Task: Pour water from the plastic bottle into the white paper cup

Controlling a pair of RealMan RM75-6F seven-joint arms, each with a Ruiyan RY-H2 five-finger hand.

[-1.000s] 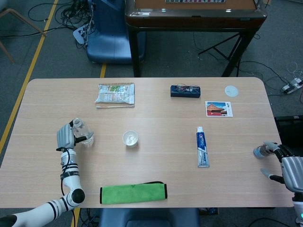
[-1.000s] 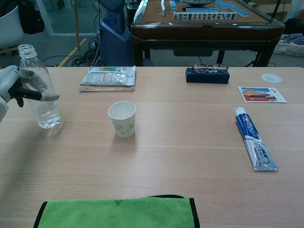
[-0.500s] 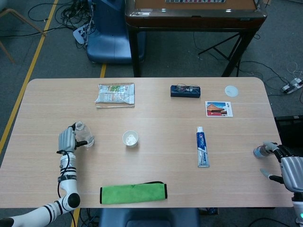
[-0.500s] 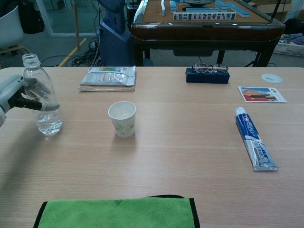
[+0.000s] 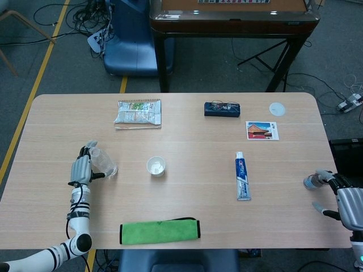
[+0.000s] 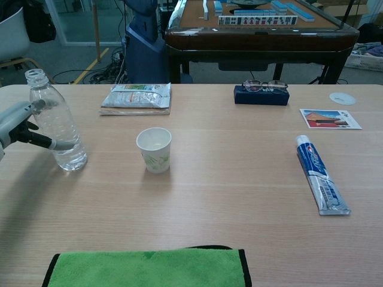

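The clear plastic bottle (image 6: pixel 57 128) has no cap and holds a little water. It stands on the table at the left, upright. My left hand (image 6: pixel 18 122), at its left, is opening to let go of it, one finger across its front; in the head view the left hand (image 5: pixel 81 169) sits beside the bottle (image 5: pixel 103 162). The white paper cup (image 6: pixel 154 149) stands upright to the right of the bottle, apart from it, and shows as a white ring (image 5: pixel 156 166) from above. My right hand (image 5: pixel 340 197) is held above the table's right edge with fingers apart, holding nothing.
A green cloth (image 5: pixel 160 231) lies at the front edge. A toothpaste tube (image 5: pixel 243 177) lies right of centre. At the back are a snack packet (image 5: pixel 139 112), a dark case with glasses (image 5: pixel 222 109), a postcard (image 5: pixel 262 130) and a round white lid (image 5: pixel 277 109).
The bottle has come down onto the table and shifted right, closer to the cup, now upright. My left hand moved with it. The right hand has stayed put.
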